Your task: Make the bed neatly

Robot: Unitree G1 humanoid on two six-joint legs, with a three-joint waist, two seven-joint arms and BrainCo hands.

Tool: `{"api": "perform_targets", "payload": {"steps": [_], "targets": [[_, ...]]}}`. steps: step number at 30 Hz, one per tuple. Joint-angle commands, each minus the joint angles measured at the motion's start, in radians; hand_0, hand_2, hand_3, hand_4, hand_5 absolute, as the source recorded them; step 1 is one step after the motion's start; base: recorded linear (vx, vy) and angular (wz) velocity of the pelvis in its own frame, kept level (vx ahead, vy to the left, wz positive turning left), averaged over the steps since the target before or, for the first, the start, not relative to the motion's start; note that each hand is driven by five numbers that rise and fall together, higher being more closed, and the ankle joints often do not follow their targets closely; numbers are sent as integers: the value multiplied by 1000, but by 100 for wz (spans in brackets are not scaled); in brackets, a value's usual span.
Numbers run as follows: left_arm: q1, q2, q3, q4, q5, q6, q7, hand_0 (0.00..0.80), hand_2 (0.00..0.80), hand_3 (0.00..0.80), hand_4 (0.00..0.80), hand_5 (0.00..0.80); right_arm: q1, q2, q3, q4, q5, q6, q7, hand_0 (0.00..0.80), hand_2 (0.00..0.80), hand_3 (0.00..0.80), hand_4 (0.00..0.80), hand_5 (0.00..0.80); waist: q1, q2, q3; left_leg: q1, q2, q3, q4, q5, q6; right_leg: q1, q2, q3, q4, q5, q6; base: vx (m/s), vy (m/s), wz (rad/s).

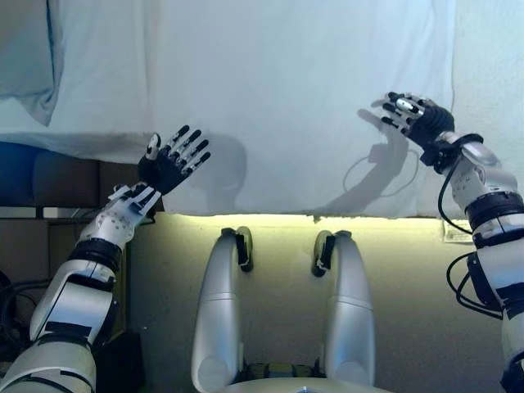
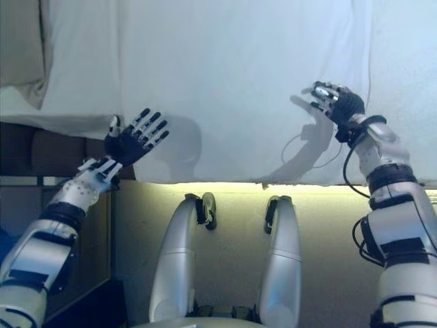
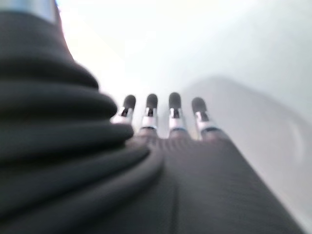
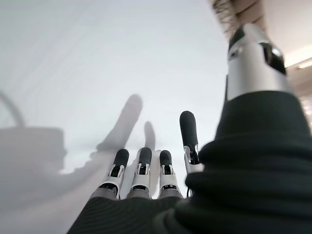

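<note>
Two robot hands hover over a bed, nothing held in either. Biggest thing: white sheet (image 1: 270, 90) spread across most of the bed, mostly flat with faint creases, its near edge hanging down the bed's side and ending in a straight hem just above the pale floor (image 1: 278, 311). A seam or fold line runs vertically near the right, with more white fabric (image 1: 491, 74) beyond it. At the upper left corner a greyish pillow (image 1: 29, 57) lies on the bed, its lower corner pointing down over the sheet. Below the pillow, left of the hanging sheet, a dark bed frame or side furniture (image 1: 57, 180) shows, can't tell which. Left robot hand (image 1: 168, 164) sits at the sheet's lower left edge, palm toward the camera, fingers spread and straight, apart from the fabric as far as visible; left wrist view shows the fingers straight over white cloth. Right robot hand (image 1: 413, 115) is above the sheet toward the right, fingers loosely extended and apart, casting a shadow on the sheet; whether the tips touch the cloth is unclear.
</note>
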Motion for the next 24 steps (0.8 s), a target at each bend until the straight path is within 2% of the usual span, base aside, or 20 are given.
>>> {"api": "perform_targets", "payload": {"steps": [1, 6, 12, 18, 24], "targets": [[-70, 28, -4, 73, -14, 12, 25, 0, 0, 0, 0, 0, -79, -18, 85, 83, -80, 32, -7, 0, 0, 0, 0, 0, -5, 11, -8, 29, 5, 7, -78, -14, 18, -5, -22, 14, -29, 50, -18, -61, 34, -10], [-130, 23, -16, 155, -13, 36, 98, 0, 0, 0, 0, 0, -119, -10, 146, 115, -154, 78, -15, 0, 0, 0, 0, 0, -7, 7, 8, -64, -3, -11, 2, -32, 21, -91, -14, 26, 27, 30, -30, -55, 22, -5], [-143, 14, 10, 234, -23, 56, 189, 0, 0, 0, 0, 0, -105, -11, 152, 149, -208, 130, 1, 0, 0, 0, 0, 0, -8, 0, 14, -126, -10, -19, 49, -42, 21, -143, -7, 25, 60, 14, -41, -23, -11, -4], [-102, 9, 44, 298, -9, 74, 212, 0, 0, 0, 0, 0, -56, -8, 132, 193, -271, 206, 9, 0, 0, 0, 0, 0, -5, -3, 14, -141, -13, -21, 57, -41, 19, -155, -2, 18, 65, 9, -46, 0, 0, 0], [-20, -10, 95, 348, -1, 73, 196, 0, 0, 0, 0, 0, 36, -4, 96, 246, -320, 243, 41, 0, 0, 0, 0, 0, -1, 5, 15, -123, -17, -17, 31, -36, 15, -136, 5, 16, 43, 7, -48, -32, -19, 0]]}}
